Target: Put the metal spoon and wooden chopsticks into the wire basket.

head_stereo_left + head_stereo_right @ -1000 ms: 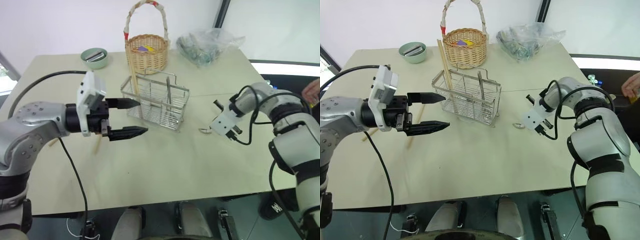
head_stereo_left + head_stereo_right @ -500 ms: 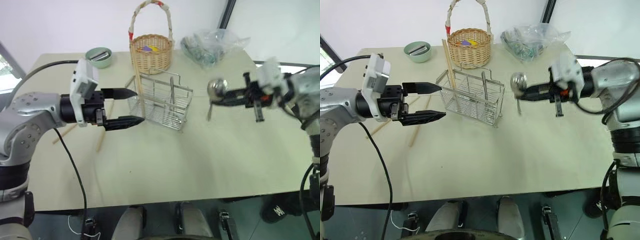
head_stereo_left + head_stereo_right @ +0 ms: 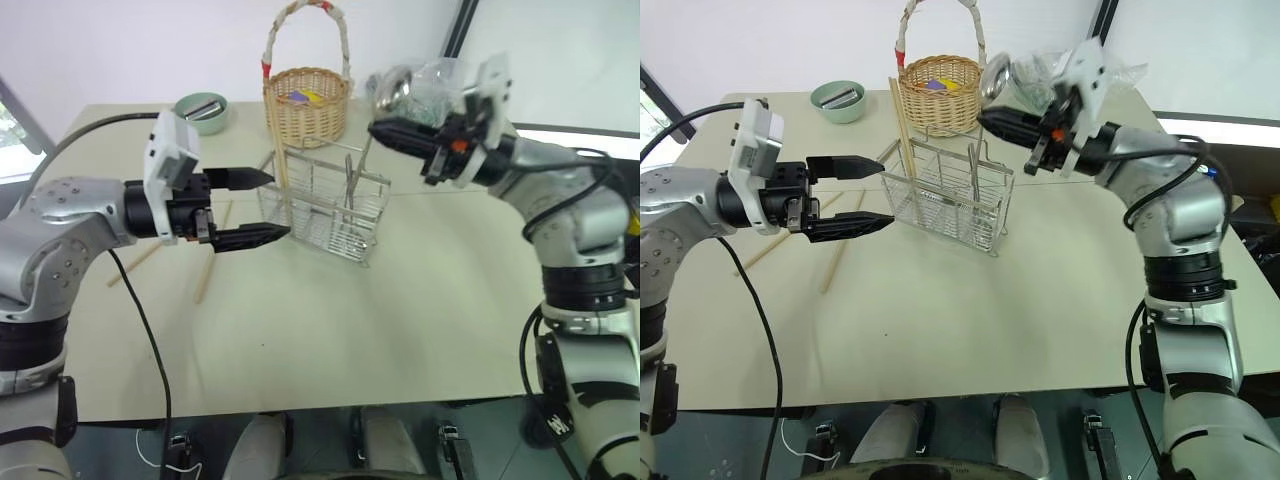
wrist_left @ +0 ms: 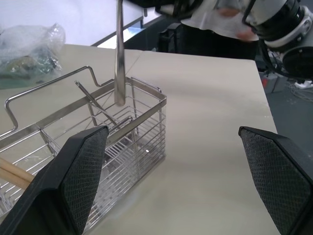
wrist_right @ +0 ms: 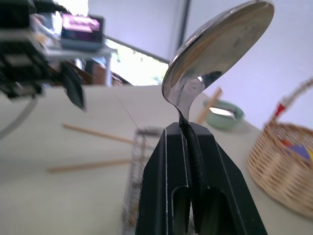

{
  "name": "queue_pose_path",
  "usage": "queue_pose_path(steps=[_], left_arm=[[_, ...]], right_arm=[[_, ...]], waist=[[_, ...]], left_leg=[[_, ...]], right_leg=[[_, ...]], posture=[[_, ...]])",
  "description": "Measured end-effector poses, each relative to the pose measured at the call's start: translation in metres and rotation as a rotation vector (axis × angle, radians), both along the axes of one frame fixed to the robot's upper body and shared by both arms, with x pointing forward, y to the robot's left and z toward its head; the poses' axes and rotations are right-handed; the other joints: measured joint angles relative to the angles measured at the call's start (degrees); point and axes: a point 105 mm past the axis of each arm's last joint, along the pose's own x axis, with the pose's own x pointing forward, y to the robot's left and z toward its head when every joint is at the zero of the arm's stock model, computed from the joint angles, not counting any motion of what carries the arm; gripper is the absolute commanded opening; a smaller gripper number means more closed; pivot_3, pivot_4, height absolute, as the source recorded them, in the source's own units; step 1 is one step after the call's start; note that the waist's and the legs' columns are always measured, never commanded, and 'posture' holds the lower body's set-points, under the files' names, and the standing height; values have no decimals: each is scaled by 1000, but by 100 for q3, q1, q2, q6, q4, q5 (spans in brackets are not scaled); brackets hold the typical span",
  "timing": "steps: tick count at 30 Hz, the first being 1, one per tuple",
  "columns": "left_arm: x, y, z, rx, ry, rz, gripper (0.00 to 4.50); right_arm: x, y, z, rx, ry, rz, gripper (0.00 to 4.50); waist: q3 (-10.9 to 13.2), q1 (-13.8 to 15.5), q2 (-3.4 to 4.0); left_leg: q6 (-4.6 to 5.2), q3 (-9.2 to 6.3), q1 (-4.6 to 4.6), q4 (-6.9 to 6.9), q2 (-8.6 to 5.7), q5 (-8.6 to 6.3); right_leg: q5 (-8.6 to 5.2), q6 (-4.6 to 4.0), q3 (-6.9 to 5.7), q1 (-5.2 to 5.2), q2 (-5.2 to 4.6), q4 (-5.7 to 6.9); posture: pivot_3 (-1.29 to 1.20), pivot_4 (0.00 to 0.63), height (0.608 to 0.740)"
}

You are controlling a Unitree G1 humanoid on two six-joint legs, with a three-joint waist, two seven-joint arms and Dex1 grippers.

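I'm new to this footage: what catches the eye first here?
The right gripper, shut on the metal spoon, holds it bowl-up above the wire basket at mid-table. Two of the wooden chopsticks already stand in the basket; others lie on the table by the open left gripper.

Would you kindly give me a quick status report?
Left tool open beside rectangular silver wire basket. Right tool shut on shiny metal spoon, handle hanging over basket. Two wooden chopsticks inside; two chopsticks on table.
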Motion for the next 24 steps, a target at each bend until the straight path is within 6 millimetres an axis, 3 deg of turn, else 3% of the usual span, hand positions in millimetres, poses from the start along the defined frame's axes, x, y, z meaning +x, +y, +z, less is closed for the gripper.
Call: queue_pose_path(steps=[1,4,7,11,16,20,24], left_arm=[[0,1,2,-3,-8,7,4500],[0,4,6,-9,-24,24,4500],[-1,5,7,-8,-27,31,4500],[-1,9,9,-9,-30,56,4500],[7,29,6,-6,-17,145,4500],[29,78,9,5,-37,350,4500],[51,135,4,33,-13,541,4500]], right_arm=[[2,1,-11,-23,21,-8,37],[3,2,-29,-60,62,-15,949],[3,2,-30,-64,58,-16,2400],[6,1,-20,-14,61,-33,2400],[4,-14,27,129,37,-34,2400],[-12,-39,56,234,57,15,2400],[-42,-51,73,266,52,109,2400]], waist=[[0,0,0],[1,-3,1],[1,-6,1],[2,-8,2],[2,-6,2],[2,13,3],[0,10,-1]], left_leg=[[0,-1,0,0,0,0],[0,-2,2,1,1,0],[0,-3,8,2,2,0],[-1,-5,8,2,3,1],[-1,-6,7,-3,2,1],[1,-6,5,-8,1,0],[4,-3,6,-10,1,-1]], right_leg=[[0,0,0,-1,1,3],[0,0,0,-1,3,7],[0,0,0,4,6,6],[0,-1,0,2,8,8],[0,-1,-1,1,9,7],[-1,-2,-3,0,9,5],[-1,-1,-4,0,8,4]], posture=[[0,150,681],[0,150,681],[0,150,681],[0,150,681],[0,150,681],[0,150,681],[0,150,681]])
